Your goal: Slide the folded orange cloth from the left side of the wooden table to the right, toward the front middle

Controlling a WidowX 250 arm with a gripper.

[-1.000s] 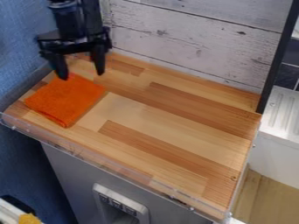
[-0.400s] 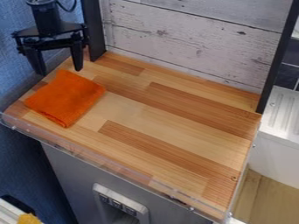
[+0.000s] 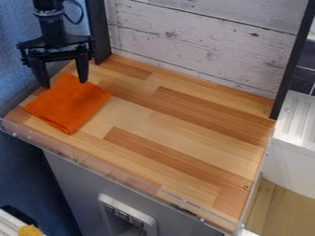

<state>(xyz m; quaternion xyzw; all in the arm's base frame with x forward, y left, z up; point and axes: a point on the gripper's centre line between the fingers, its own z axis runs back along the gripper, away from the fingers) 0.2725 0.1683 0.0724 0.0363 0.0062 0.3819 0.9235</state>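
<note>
— While one hand (image 3: 64,85) is hanging open, what is lying nearby?
— One orange cloth (image 3: 67,105) is lying at one end of one table (image 3: 148,122); two black posts (image 3: 100,32) are flanking one plank backboard (image 3: 197,46).

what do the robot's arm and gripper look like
The arm is black, with a thin dark cable looping out beside it. The gripper is black too: a wide crosspiece carrying two long fingers that narrow toward their tips.
</note>
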